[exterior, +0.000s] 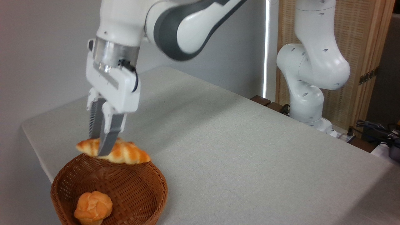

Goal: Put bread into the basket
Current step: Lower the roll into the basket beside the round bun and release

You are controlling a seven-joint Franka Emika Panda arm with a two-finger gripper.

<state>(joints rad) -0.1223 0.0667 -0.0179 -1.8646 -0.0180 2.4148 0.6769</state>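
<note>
A bun point(93, 207) lies in the basket point(137, 200). Above its far rim, the gripper point(101, 145) is clamped on the bread point(125, 153). I judge the carrying nearly finished; lowering and releasing are left.

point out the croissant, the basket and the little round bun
croissant point(129, 154), fixed camera, glossy top right of the fingers
basket point(131, 182), fixed camera, bare woven inner wall on the right
round bun point(93, 206), fixed camera, middle of its knotted top
</note>
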